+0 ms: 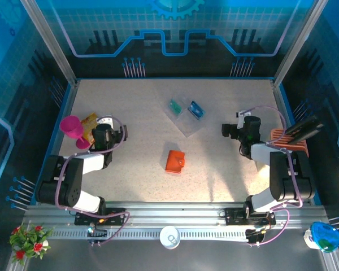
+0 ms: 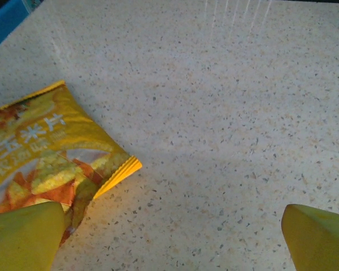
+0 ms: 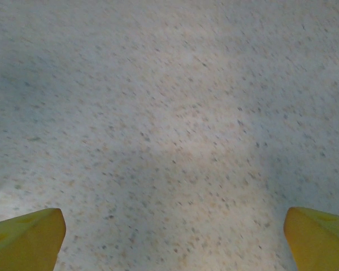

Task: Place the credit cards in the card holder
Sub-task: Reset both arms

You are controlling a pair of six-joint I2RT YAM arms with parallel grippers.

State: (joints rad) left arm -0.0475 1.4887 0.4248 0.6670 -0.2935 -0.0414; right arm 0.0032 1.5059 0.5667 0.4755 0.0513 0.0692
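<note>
Orange card holder (image 1: pixel 174 161) mid-table, credit cards (image 1: pixel 195 109) beyond (well apart)

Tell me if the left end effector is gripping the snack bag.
No, the left end effector is open and the snack bag lies flat on the table.

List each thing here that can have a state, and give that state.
left gripper: open, empty
right gripper: open, empty
card holder: folded shut, lying flat on the table
credit cards: teal and blue, at the clear rack, not in the card holder
snack bag: lying flat on the table
</note>
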